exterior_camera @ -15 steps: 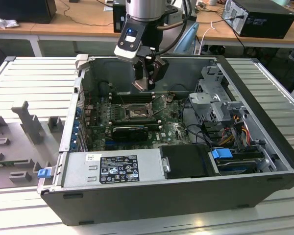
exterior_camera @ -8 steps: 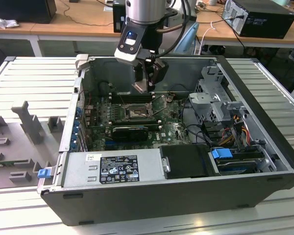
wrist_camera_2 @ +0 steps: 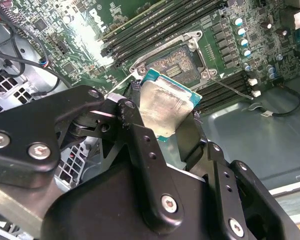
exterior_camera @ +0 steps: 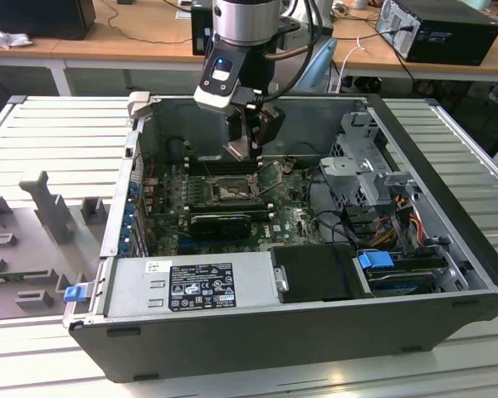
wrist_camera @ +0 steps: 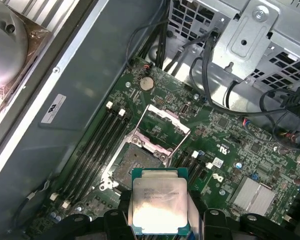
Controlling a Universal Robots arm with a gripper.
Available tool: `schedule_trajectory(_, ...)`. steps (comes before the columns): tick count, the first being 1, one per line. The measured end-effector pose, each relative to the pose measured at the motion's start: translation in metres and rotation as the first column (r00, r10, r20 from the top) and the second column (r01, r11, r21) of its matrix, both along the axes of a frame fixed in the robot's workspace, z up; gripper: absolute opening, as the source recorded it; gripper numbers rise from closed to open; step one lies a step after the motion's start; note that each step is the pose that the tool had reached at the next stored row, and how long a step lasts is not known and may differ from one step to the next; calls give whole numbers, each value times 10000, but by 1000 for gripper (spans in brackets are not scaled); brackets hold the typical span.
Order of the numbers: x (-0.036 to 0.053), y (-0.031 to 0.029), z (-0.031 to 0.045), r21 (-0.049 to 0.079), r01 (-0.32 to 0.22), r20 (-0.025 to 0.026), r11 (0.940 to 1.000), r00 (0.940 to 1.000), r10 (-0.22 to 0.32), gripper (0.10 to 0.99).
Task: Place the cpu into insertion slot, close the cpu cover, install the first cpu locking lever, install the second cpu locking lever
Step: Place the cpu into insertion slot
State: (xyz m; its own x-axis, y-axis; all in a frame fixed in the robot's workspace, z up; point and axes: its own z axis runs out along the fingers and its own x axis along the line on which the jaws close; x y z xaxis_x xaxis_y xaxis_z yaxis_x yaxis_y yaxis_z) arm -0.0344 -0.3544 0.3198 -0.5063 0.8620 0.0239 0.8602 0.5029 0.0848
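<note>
"Exterior view first: where's the cpu (exterior_camera: 237,151)?"

"Up in the end effector (exterior_camera: 247,149), clamped by its edges between the two fingers. It hangs above the insertion slot (exterior_camera: 232,189), not touching it. One chip, one slot."

"And from the arm?"

"In the first wrist view the cpu (wrist_camera: 159,204) shows its pale metal face between the fingers (wrist_camera: 115,222), covering the nearest edge of the insertion slot (wrist_camera: 135,167). The cpu cover (wrist_camera: 169,117) is tipped up on the far side, so the dark centre lies bare."

"Room around it?"

"Tight. Two banks of long black RAM slots (wrist_camera: 97,144) flank it, one on each side, and the case wall (wrist_camera: 90,80) rises just beside the outer bank. In the second wrist view a thin locking lever (wrist_camera_2: 232,86) juts from the corner across one bank. Cables (exterior_camera: 336,220) bunch near the drive cage (exterior_camera: 369,166) on the exterior view's right."
</note>
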Motion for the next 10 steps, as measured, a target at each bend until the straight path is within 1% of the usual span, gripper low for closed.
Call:
schedule_trajectory(2, 0, 0, -23, 0, 2, 0, 10000, 10000, -2, 525)
schedule_trajectory(10, 0, 0, -70, 0, 5, 0, 10000, 10000, -5, 525)
